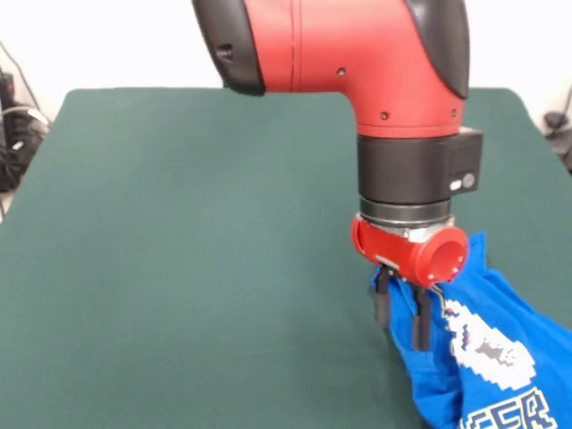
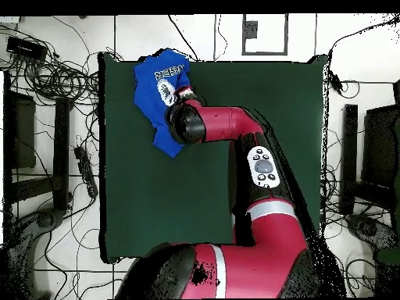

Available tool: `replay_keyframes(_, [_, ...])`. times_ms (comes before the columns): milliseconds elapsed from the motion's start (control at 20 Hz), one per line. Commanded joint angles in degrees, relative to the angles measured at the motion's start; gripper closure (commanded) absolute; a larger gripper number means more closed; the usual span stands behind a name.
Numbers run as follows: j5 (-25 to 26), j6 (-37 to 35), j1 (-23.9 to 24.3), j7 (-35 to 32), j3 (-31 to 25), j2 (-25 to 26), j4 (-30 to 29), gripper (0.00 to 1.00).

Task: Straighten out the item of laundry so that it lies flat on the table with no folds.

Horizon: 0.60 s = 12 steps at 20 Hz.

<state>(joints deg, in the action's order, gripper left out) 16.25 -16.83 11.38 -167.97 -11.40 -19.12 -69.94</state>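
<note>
One crumpled shirt (image 1: 487, 357), long axis diagonal

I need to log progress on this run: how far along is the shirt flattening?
Early stage. Nothing looks finished: the blue T-shirt is bunched and creased near a table corner, its print partly folded. In hand: the gripper is down at the shirt's edge, fingers apart, at the cloth; whether they have hold of it is unclear. Left: spreading the body and sleeves flat.
</note>
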Motion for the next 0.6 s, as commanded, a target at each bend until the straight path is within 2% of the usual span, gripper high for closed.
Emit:
replay_keyframes(50, [-4.3, -20.9, 1.0, 6.5, -4.7, -0.1, -7.6, 0.00])
replay_keyframes(350, [-7.0, -24.3, 2.9, 6.6, -7.8, -0.9, -10.2, 0.00])
replay_keyframes(600, [-7.0, -22.7, 2.4, 6.0, -8.2, -0.9, -10.2, 0.00])
